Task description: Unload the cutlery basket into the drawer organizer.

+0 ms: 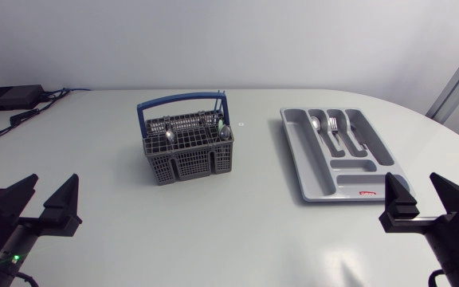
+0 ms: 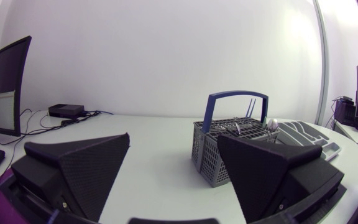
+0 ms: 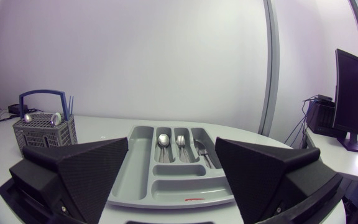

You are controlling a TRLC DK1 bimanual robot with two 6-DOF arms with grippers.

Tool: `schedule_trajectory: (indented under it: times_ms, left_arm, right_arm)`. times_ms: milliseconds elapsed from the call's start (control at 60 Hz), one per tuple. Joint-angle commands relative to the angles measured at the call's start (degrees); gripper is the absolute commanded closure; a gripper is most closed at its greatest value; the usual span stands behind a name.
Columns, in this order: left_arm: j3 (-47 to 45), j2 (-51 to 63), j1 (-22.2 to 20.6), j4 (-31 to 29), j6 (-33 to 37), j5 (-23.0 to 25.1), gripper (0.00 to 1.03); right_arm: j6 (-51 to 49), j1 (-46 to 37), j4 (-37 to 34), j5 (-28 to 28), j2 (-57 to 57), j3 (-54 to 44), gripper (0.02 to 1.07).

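A grey cutlery basket with a blue handle stands left of the table's middle and holds spoons and other pieces. The grey drawer organizer lies to its right, with a spoon, a fork and a knife in its long compartments. My left gripper hovers open and empty at the near left, facing the basket from well short of it. Near the front right my right gripper is open and empty, just short of the organizer. The spoon, fork and knife lie ahead of it.
A black box with cables sits at the table's far left corner. White tabletop separates the basket from the organizer, and both grippers from the basket. The right wrist view also shows the basket far off to the left side.
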State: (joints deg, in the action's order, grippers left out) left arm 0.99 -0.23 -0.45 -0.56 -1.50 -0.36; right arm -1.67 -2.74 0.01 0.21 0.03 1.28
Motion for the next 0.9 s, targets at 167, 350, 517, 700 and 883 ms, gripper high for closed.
schedule_trajectory:
  times_ms: [167,350,517,700,883]
  left_arm:
    - [-0.8,-0.6,0.1,-0.1,-1.2,-0.3,0.05]
    - [-0.9,-0.6,0.1,-0.1,-1.2,-0.3,0.05]
    - [-0.9,-0.6,0.0,0.2,-1.1,-0.3,0.05]
    - [3.0,-0.5,0.8,0.7,-1.2,-0.3,0.05]
    - [12.0,8.1,0.3,-0.9,-0.7,-0.3,0.06]
  right_arm:
    - [1.4,0.0,-0.1,0.1,-0.4,-1.4,0.06]
    - [1.4,0.1,-0.1,0.1,-0.4,-1.4,0.06]
    - [1.6,0.3,0.3,0.1,-0.5,-1.4,0.06]
    - [2.1,1.4,-0.7,0.3,-0.5,0.6,0.06]
    - [2.0,4.4,-0.7,1.4,1.5,5.0,0.06]
